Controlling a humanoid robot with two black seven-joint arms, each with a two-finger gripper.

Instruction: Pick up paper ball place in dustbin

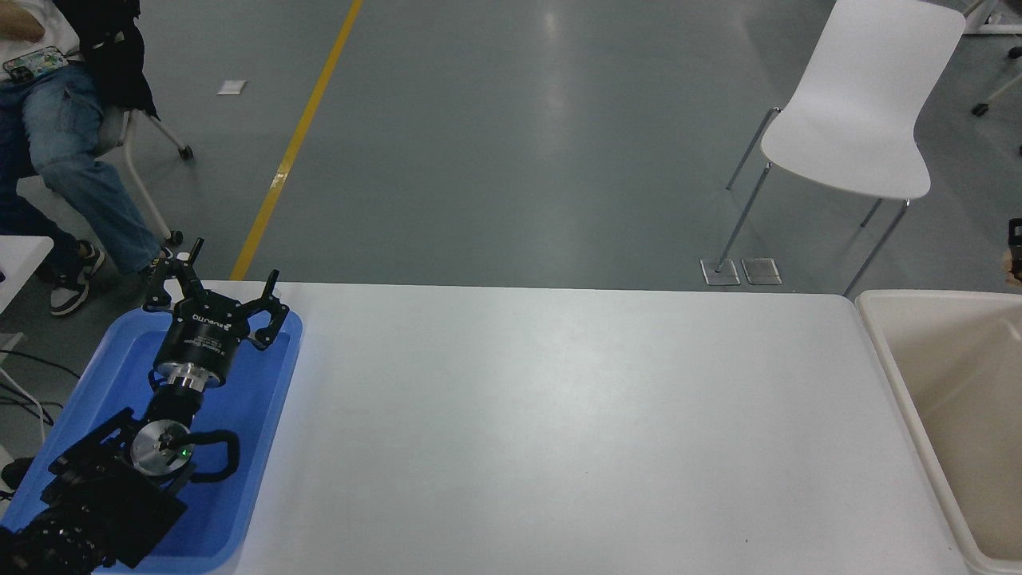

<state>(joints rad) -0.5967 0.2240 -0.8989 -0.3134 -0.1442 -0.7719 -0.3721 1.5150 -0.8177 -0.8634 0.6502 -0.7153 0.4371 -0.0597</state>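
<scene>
While right tool [1015, 239] barely shows at right edge, grip unreadable; left tool [217, 299] released, parked over blue tray [271, 415]; dustbin [894, 359] beside desk [575, 431].

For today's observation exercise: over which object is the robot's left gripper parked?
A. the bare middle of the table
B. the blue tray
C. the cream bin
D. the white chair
B: the left gripper sits with its fingers spread over the far end of the blue tray at the table's left edge.
</scene>
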